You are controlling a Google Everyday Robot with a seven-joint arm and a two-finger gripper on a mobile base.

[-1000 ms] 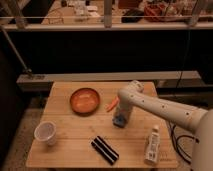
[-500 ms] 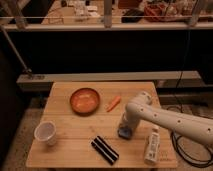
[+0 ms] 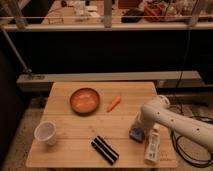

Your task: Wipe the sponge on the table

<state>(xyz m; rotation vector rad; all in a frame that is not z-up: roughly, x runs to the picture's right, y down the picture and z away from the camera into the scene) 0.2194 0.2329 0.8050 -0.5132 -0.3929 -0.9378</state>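
Gripper (image 3: 137, 125) is low at the right side of the table (image 3: 75, 150), right over the sponge (image 3: 136, 134). Only a blue patch of sponge shows beneath. Grip state: holding the sponge. White bottle (image 3: 152, 145) lies just beside. Arm (image 3: 172, 120) is cut off at the right edge.

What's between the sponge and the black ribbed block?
Nothing: bare table separates the sponge from the black ribbed block in the camera view. The gripper sits at the sponge.
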